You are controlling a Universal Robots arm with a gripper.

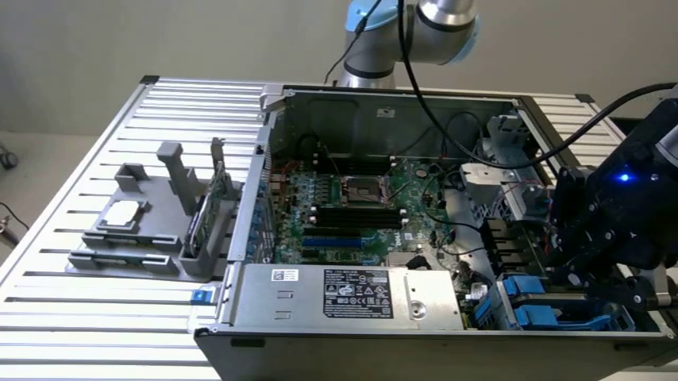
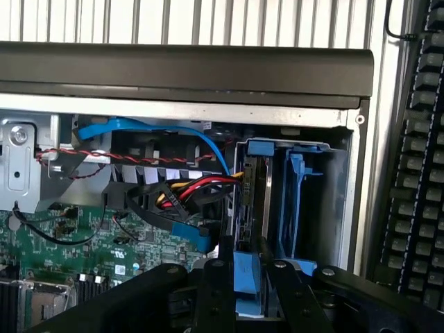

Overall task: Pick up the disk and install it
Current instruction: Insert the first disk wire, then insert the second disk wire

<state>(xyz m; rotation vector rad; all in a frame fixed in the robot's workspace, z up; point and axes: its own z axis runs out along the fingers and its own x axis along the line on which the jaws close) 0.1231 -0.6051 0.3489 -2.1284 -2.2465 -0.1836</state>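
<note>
The disk (image 2: 254,198) stands on edge in the drive bay at the corner of the open computer case (image 2: 187,69). I see its thin grey metal side and the blue carrier around it. My gripper (image 2: 246,258) is right at the disk's near end, its black fingers (image 2: 220,277) part open at the carrier's blue tab. In the exterior view the gripper (image 1: 580,266) hangs over the blue drive bays (image 1: 538,311) at the case's lower right corner; the disk itself is hidden behind it there.
A bare blue caddy (image 2: 298,201) sits in the slot beside the disk. A blue data cable (image 2: 159,128) and a red-yellow-black power cable (image 2: 194,187) run close by. The motherboard (image 1: 350,206), power supply (image 1: 350,294) and a grey fixture (image 1: 138,230) lie toward the exterior view's left.
</note>
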